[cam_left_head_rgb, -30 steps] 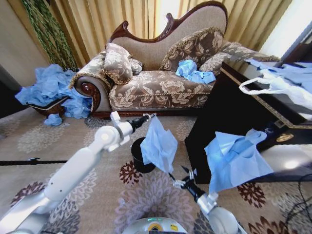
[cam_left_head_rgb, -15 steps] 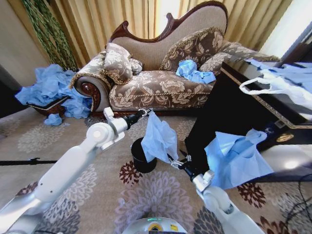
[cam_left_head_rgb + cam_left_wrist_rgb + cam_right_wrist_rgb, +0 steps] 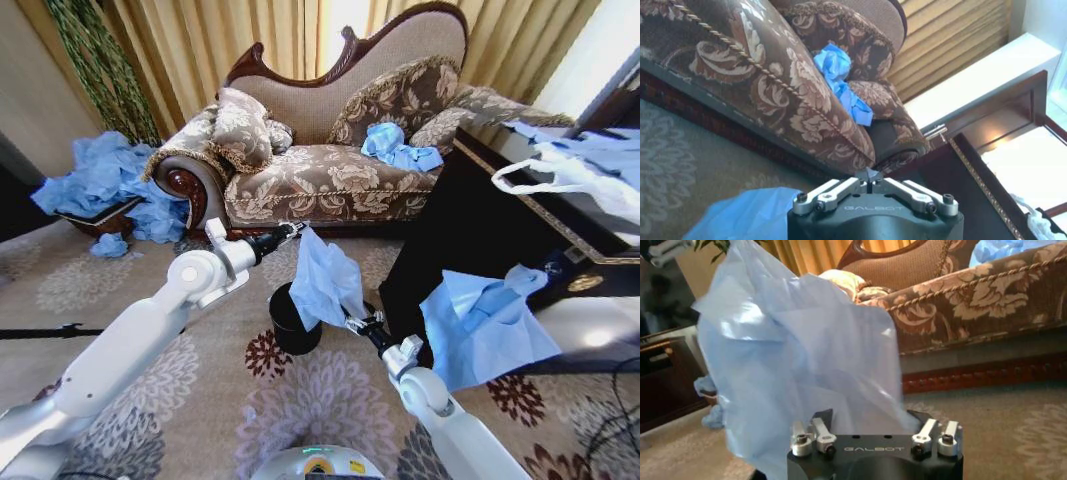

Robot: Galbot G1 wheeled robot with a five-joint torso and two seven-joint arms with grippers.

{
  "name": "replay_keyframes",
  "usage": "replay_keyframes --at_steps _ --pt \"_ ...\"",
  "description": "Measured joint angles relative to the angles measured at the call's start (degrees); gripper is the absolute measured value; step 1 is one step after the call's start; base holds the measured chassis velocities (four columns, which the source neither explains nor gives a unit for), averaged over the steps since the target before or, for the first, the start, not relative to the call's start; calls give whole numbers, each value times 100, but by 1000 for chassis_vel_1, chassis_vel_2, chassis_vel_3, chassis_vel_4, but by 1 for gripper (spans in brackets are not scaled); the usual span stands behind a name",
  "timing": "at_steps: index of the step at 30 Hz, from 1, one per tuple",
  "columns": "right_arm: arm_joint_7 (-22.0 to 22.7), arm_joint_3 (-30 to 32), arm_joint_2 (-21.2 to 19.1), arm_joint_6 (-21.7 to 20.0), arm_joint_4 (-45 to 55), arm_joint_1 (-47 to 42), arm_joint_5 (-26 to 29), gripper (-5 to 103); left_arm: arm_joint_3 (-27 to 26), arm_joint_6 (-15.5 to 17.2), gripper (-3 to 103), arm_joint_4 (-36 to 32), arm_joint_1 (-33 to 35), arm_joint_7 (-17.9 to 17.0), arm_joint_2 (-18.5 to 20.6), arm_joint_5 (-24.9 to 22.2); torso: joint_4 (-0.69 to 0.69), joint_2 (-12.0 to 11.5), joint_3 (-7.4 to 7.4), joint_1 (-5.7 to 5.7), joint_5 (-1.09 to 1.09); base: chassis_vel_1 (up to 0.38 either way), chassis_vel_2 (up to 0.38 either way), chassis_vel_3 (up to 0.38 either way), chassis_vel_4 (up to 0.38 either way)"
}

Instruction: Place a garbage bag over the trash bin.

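Note:
The garbage bag [image 3: 322,280], thin crinkly light-blue plastic, hangs in the air over the carpet. Its top corner is pinched in my left gripper [image 3: 297,229], which is shut on it. The left wrist view shows the fingers closed together at the left gripper [image 3: 869,176], with the bag [image 3: 747,217] below. The trash bin [image 3: 285,325], small and black, stands on the carpet just behind and under the bag, partly hidden by it. My right gripper [image 3: 352,320] is at the bag's lower edge. In the right wrist view, the right gripper [image 3: 870,420] is open with the bag [image 3: 793,355] between its fingers.
A patterned sofa [image 3: 330,150] stands behind, with a crumpled blue bag [image 3: 395,145] on its seat. A black cabinet [image 3: 470,230] stands at the right, a larger blue bag [image 3: 485,325] against it and a white handled bag [image 3: 560,175] on top. Blue bags [image 3: 100,180] are heaped at far left.
My right gripper has risen and reached forward from low in front of the bin up to the bag's lower edge. The left arm has drawn slightly back and left with the bag.

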Motion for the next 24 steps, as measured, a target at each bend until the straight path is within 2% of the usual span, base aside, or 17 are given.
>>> replay_keyframes --at_steps 1,2,3,5,7,8,9,10,11,13,14,15,17,19,24 --pt "65 -16 0 -33 91 -22 67 65 -10 -3 0 -12 16 -1 0 -1 1 0 0 0 0 0 0 0 0" --pt "112 -21 15 -41 139 -32 79 65 -12 -4 0 -19 22 -2 1 -9 1 0 0 0 0 0 0 0 0" --pt "204 -22 51 -49 229 -40 70 54 -13 -5 0 -35 27 -2 10 -50 0 0 0 0 1 0 0 0 0" --pt "260 -20 66 -51 293 -40 70 54 -13 -7 0 -52 31 -2 23 -83 0 0 0 0 1 0 0 0 0" --pt "396 -8 71 -78 425 -32 104 42 -21 -11 0 -96 66 4 61 -135 1 0 0 0 1 0 0 0 0" --pt "396 -8 71 -78 425 -32 104 42 -21 -11 0 -96 66 4 61 -135 1 0 0 0 1 0 0 0 0" --pt "473 7 70 -92 501 -22 143 37 -30 -11 0 -114 91 9 80 -149 1 0 0 0 0 0 0 0 0" --pt "546 2 74 -106 540 44 210 32 -88 -13 0 -166 183 16 122 -157 -2 0 0 0 0 0 0 0 0" --pt "546 2 74 -106 540 44 210 32 -88 -13 0 -166 183 16 122 -157 -2 0 0 0 0 0 0 0 0" --pt "607 -50 101 -136 541 164 265 21 -204 -22 0 -241 334 22 201 -160 0 0 0 0 1 0 0 0 0" --pt "640 -96 119 -139 529 249 277 21 -312 -39 0 -284 416 27 253 -164 0 0 0 0 0 0 0 0 0" --pt "699 -178 152 -149 511 369 300 11 -491 -56 0 -350 551 34 323 -172 2 0 0 0 0 0 0 0 0" --pt "752 -251 183 -161 503 466 329 11 -658 -68 0 -402 670 39 381 -184 2 0 0 0 -1 0 0 0 0" --pt "844 -393 254 -184 497 714 396 2 -971 -82 0 -500 860 54 495 -236 2 0 0 0 1 0 0 0 0" --pt "946 -545 302 -252 523 1028 595 0 -1378 -87 0 -647 1191 71 680 -333 1 0 0 0 0 0 0 0 0"
